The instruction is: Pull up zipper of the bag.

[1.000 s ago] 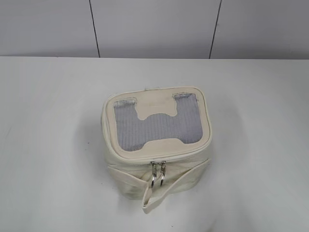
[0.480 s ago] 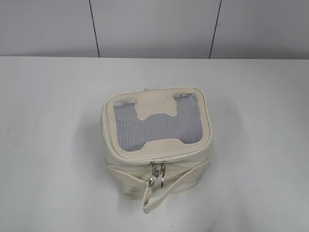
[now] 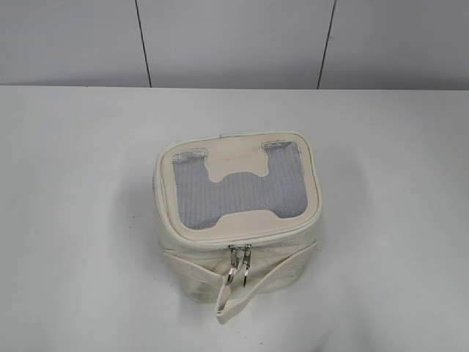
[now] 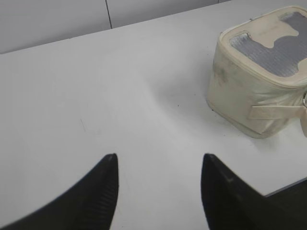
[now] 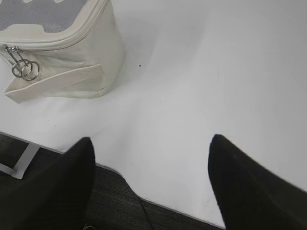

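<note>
White tabletop (image 3: 73, 220) carries the bag (image 3: 238, 213) near its front edge, zipper (image 5: 62, 42) pulls (image 3: 238, 265) facing that edge. Both grippers, left (image 4: 158, 191) and right (image 5: 151, 182), gape empty; the pulls lie nearer the right, forward-left of it.

The left tool (image 4: 158, 184) hangs open over the white table (image 4: 120, 96), well apart from the bag (image 4: 259, 81).

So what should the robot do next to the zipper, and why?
Probably move the right gripper toward the two silver pulls at the bag's front. Both grippers hang open and empty, away from the bag, and in the right wrist view the pulls sit close by.
</note>
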